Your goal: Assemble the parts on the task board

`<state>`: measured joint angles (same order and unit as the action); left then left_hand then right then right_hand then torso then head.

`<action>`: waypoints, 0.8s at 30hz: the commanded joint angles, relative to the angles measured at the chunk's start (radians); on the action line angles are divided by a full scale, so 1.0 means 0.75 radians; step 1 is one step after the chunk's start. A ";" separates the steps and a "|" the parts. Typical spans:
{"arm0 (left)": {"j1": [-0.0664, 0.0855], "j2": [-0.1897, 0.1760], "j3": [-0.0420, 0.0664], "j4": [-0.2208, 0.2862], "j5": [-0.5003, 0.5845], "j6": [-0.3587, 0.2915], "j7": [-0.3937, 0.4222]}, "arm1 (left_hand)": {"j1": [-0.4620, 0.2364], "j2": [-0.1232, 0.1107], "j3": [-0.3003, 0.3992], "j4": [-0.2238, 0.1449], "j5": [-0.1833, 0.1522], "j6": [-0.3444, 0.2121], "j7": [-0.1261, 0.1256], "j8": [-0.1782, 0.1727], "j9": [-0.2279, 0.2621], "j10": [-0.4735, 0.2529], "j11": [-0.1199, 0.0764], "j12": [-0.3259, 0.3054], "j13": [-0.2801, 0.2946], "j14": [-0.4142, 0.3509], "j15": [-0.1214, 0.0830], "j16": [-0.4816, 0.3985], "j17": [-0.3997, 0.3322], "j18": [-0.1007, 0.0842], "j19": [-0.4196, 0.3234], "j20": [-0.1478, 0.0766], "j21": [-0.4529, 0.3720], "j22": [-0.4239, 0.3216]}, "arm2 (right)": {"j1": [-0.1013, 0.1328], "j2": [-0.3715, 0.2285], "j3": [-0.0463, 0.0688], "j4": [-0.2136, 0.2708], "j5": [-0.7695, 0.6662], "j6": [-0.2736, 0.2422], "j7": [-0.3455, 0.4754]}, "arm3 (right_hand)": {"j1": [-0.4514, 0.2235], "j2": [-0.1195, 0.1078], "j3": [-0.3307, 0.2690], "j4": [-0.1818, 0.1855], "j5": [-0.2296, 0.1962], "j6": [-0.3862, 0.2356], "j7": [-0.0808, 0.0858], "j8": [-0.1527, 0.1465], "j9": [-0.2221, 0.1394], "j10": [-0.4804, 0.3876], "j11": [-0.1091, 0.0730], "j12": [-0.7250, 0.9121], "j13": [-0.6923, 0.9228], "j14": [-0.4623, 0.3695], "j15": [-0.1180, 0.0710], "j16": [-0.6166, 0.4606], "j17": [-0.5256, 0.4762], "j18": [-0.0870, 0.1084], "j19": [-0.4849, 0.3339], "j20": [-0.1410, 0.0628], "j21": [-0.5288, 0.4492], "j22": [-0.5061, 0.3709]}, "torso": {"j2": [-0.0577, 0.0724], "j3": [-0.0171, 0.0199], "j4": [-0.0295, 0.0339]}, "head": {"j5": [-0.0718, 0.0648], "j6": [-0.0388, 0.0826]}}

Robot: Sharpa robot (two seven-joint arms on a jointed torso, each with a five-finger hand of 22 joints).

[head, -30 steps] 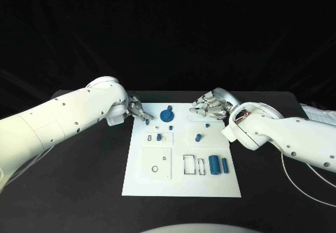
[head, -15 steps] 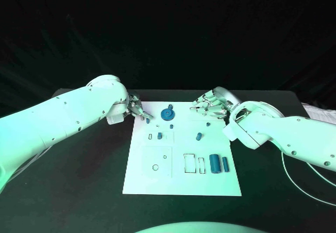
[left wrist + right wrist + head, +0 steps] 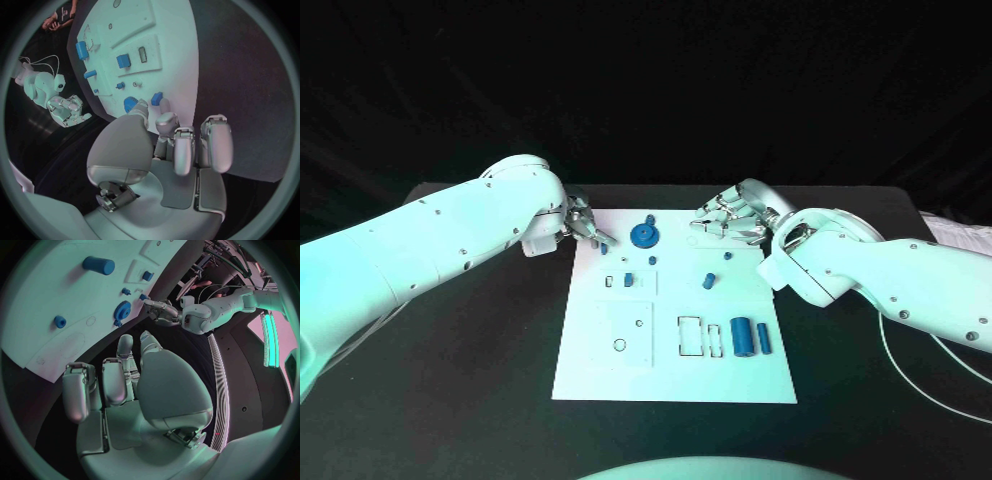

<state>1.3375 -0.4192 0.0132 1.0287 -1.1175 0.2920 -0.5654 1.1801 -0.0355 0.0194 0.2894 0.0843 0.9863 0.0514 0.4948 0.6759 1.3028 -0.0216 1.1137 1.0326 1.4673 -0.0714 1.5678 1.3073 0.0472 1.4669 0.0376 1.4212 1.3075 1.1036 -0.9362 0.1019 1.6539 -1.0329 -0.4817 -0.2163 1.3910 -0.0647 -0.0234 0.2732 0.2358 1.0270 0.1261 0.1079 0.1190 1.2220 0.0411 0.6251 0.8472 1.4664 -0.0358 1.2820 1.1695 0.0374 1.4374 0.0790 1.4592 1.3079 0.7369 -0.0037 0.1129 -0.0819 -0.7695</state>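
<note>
Change: nothing has moved on the board; both hands hold their places.
Head view: left hand (image 3: 584, 226) at the board's (image 3: 733, 385) far-left corner, right hand (image 3: 731, 215) at far right; blue gear (image 3: 645, 236) between them, nearer the left.
Left wrist view: fingers (image 3: 185, 150) curled, a small blue piece (image 3: 157, 98) at their tips; grip unclear.
Right wrist view: fingers (image 3: 117, 380) curled, empty.

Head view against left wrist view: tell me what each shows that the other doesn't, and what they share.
Head view: the thinner blue cylinder lying at the near end of the task board, and the black table on both sides of it. Left wrist view: the left hand close up from behind, its fingers curled with nothing in them. Both: the blue gear and the right hand at the board's far end.
</note>
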 commanded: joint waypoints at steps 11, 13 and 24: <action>0.000 0.023 -0.007 -0.022 0.014 0.016 -0.008 | 0.014 0.015 0.001 -0.008 0.004 0.001 -0.012 0.016 0.010 0.016 -0.006 0.015 0.007 0.138 -0.014 0.004 0.351 -0.006 0.020 -0.009 0.016 0.167 | -0.001 0.002 0.000 0.002 -0.004 0.021 0.002 | 0.005 0.009 -0.006 -0.002 -0.002 -0.009 0.002 -0.007 0.001 -0.007 -0.001 -0.009 -0.001 0.039 0.005 -0.007 0.000 0.014 -0.004 0.001 -0.008 0.117 | 0.001 -0.0006 -0.0004 | -0.002 -0.007; 0.000 0.024 -0.008 -0.024 0.014 0.010 -0.006 | 0.020 0.019 0.003 -0.009 0.005 0.000 -0.013 0.019 0.013 0.016 -0.007 0.015 0.007 0.138 -0.015 0.004 0.351 -0.006 0.019 -0.009 0.015 0.167 | -0.001 0.002 0.000 0.002 -0.004 0.021 0.002 | 0.005 0.009 -0.006 -0.002 -0.002 -0.009 0.002 -0.007 0.001 -0.007 -0.001 -0.009 -0.001 0.039 0.005 -0.007 0.000 0.014 -0.004 0.001 -0.008 0.117 | 0.000 0.0002 0.0003 | -0.004 -0.009; 0.000 0.027 -0.008 -0.029 0.015 -0.002 -0.001 | 0.153 0.091 0.090 -0.057 0.012 -0.030 -0.025 0.041 0.036 0.014 -0.018 0.013 0.004 0.138 -0.025 0.004 0.351 -0.006 0.020 -0.019 0.015 0.171 | -0.001 0.004 0.000 0.001 -0.004 0.024 0.001 | 0.005 0.009 -0.006 -0.002 -0.002 -0.009 0.002 -0.007 0.001 -0.007 -0.001 -0.009 -0.001 0.039 0.005 -0.007 0.000 0.014 -0.004 0.001 -0.008 0.117 | 0.000 0.0000 -0.0007 | -0.005 -0.012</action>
<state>1.3371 -0.4018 0.0069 1.0071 -1.1121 0.2908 -0.5688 1.2871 0.0317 0.0827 0.2488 0.0882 0.9680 0.0333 0.5218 0.7021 1.3098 -0.0287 1.1232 1.0363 1.4662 -0.0845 1.5678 1.3079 0.0472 1.4669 0.0303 1.4294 1.3074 1.1034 -0.9347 0.1019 1.6542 -1.0323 -0.4781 -0.2169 1.3910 -0.0647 -0.0233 0.2732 0.2358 1.0270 0.1261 0.1079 0.1187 1.2221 0.0412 0.6251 0.8473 1.4664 -0.0358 1.2820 1.1695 0.0374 1.4374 0.0789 1.4592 1.3075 0.7373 -0.0038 0.1128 -0.0856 -0.7776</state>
